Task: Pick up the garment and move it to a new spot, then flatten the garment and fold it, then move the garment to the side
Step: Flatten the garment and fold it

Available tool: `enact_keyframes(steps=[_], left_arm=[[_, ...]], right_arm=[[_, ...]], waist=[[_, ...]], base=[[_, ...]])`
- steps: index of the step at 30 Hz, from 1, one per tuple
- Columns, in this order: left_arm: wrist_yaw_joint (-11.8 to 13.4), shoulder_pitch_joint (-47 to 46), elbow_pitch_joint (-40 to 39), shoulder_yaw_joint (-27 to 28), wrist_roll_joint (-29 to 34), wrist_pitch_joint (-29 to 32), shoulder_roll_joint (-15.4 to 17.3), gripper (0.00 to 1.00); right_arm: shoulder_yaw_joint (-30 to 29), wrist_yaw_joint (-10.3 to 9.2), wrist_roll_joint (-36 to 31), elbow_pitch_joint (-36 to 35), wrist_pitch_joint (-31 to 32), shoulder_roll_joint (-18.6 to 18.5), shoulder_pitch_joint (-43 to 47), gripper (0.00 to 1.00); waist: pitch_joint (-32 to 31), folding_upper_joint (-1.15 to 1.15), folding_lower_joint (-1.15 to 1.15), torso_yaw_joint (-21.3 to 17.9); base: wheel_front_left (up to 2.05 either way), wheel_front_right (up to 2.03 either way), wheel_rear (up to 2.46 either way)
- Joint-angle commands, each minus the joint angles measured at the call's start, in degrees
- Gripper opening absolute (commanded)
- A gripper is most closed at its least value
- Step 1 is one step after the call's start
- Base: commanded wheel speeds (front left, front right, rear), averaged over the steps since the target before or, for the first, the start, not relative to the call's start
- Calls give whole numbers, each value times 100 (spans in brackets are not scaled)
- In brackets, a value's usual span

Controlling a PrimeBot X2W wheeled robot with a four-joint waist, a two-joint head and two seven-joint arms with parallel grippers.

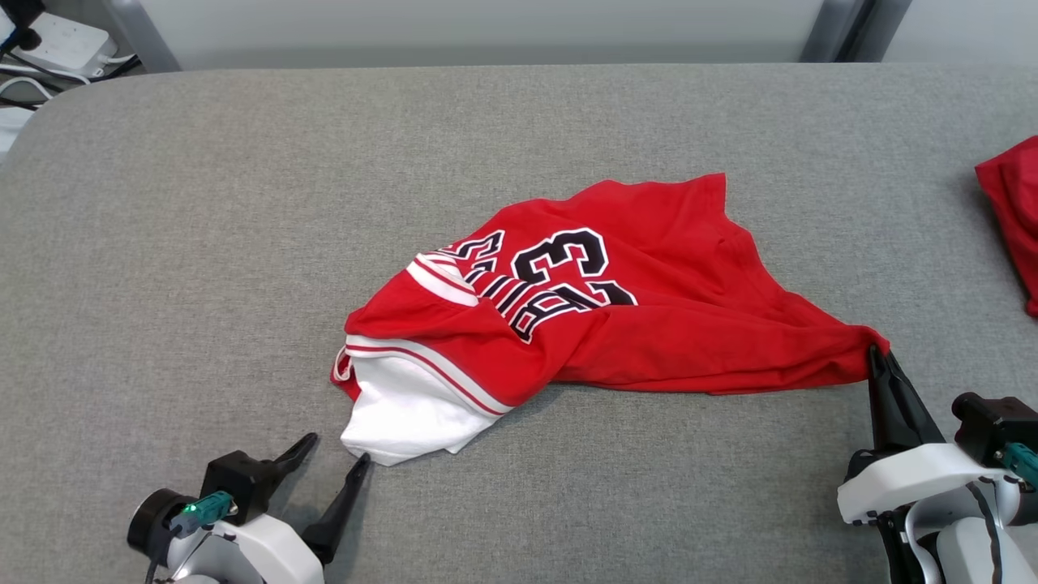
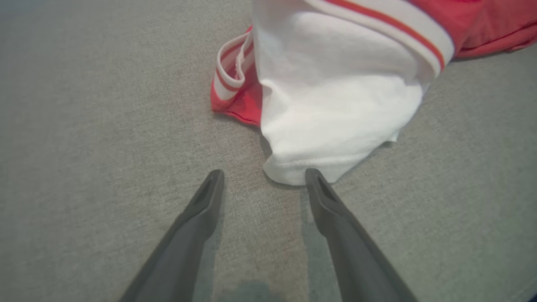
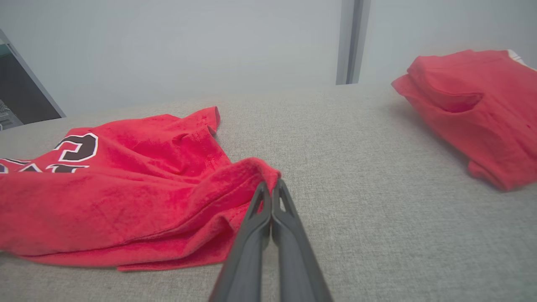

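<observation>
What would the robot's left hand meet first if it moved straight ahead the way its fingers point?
Most likely the white part of the red garment: the open left hand points at its near edge, one fingertip almost touching it.

**Light:** was bright, even and diffuse, falling from above; no glare showed on the bench [image 1: 243,203].
**Shadows:** were soft and narrow. One lay under the near hem of the garment [image 1: 649,324], another just left of the red cloth [image 1: 1014,211] at the right edge.
**Head view:** was sharp throughout, with saturated colours.
**Left wrist view:** was soft overall. The white fabric was nearly washed out (weave barely legible) and the corners darkened. The fingers [image 2: 188,235] of the left pincer [image 2: 264,173] blurred toward the bottom edge, with faint shadows beside them.
**Right wrist view:** bowed the bench's far edge. The right pincer [image 3: 271,186] smeared near the lens, and the wall [image 3: 168,50] read pale and featureless.
</observation>
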Motion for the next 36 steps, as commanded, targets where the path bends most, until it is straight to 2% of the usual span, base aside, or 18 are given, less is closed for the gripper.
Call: enact_keyframes(steps=[1,4,5,7,8,9,10,15,21,26,29,33,34,36], left_arm=[[-37,-270,-18,170,25,-96,112,100],[-100,-391,254,95,19,-190,21,100],[-114,-429,317,76,18,-213,-2,95],[-138,-488,415,41,11,-249,-37,92],[-151,-513,454,19,12,-264,-45,73],[-165,-533,488,-4,10,-279,-52,42],[-181,-555,511,-30,1,-293,-55,0],[-258,-543,357,-167,-181,-282,32,0],[-292,-342,-861,203,-838,-545,386,0],[-298,-207,-2303,1005,-1744,-643,647,0],[-298,-176,-2985,1628,-2250,-651,688,0],[-299,-250,-3484,2409,-2738,-654,656,0],[-299,-250,-3484,2409,-2738,-654,656,0],[-299,-333,-3565,2728,-2961,-654,646,0]], right_arm=[[143,-1,20,-118,-76,-64,-114,0],[157,-1,30,-124,-76,-80,-114,0],[158,-1,32,-123,-76,-86,-113,0],[160,-1,35,-124,-76,-94,-108,0],[162,-1,37,-124,-76,-99,-104,0],[163,-1,39,-126,-76,-103,-100,0],[164,-1,40,-127,-76,-108,-94,0],[152,-1,53,-143,-76,-130,-74,0],[249,-1,155,-511,-76,-236,-63,0],[456,-1,318,-1111,-76,-473,-115,0],[589,-1,514,-1361,-77,-650,-213,0],[758,-1,1033,-1464,-77,-853,-465,0],[758,-1,1033,-1464,-77,-853,-465,0],[848,-1,1705,-1492,-51,-919,-620,0]], waist=[[7,0,0,-15],[16,0,0,-39],[19,0,0,-45],[20,0,0,-50],[19,0,0,-51],[17,0,0,-51],[13,0,0,-51],[-22,0,0,-34],[-96,0,0,36],[-187,0,0,96],[-264,0,0,104],[-388,0,0,83],[-388,0,0,83],[-463,0,0,63]], base=[[0,0,0],[0,0,0],[0,0,0],[0,0,0],[0,0,0],[0,0,0],[0,0,0],[0,0,0],[0,0,0],[0,0,0],[0,0,0],[0,0,0],[0,0,0],[0,0,0]])
